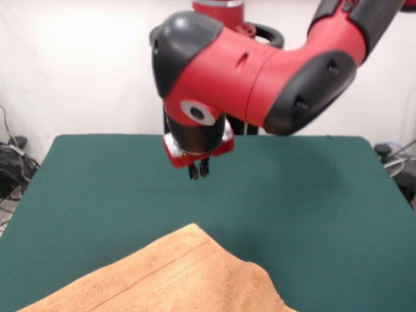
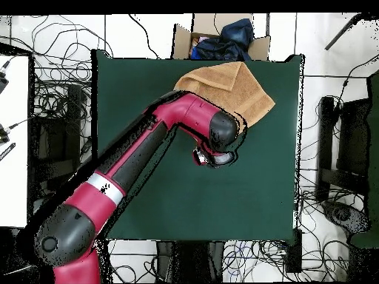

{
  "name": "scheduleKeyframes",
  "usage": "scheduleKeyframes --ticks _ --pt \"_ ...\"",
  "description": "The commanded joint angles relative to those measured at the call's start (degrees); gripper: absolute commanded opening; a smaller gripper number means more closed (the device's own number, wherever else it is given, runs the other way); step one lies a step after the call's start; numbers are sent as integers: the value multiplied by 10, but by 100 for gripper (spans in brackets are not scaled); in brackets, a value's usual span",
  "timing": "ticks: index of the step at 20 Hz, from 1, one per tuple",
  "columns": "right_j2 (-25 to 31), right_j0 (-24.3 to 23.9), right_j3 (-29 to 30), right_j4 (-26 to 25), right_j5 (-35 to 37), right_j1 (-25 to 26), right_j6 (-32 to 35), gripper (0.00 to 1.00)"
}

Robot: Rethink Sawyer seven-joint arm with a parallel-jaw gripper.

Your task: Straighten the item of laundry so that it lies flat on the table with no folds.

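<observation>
No readable writing or brand marks in either view; no label can be made out on the towel. Arm red with black joint covers, enters from the upper right in the front view, elbow bent, wrist turned down so the gripper points at the surface. A round silver-grey disc sits on the red wrist housing. Gripper hangs above bare green felt, clear of the towel, holding nothing; its short black fingertips look pressed close together, little or no gap. Overhead view: arm runs diagonally from the base at lower left up toward the middle of the surface, gripper mostly hidden under the wrist, just beside the towel's nearer edge. Towel peach-tan terry, nubby pile, with a woven band line running along it. It lies at the surface's edge farthest from the robot, rumpled, one corner peaked toward the gripper and a raised fold on one side. Surface dark green, felt-like, rectangular. Cardboard box with dark blue cloth inside sits beyond the far edge; cables on the floor around.
</observation>
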Motion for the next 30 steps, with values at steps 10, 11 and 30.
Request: scheduleKeyframes --ticks 10,11,30 --pt "32 -50 -90 69 129 -29 95 0" --pt "35 -49 -87 71 142 -31 86 0" --pt "68 -87 -182 52 159 22 6 0"
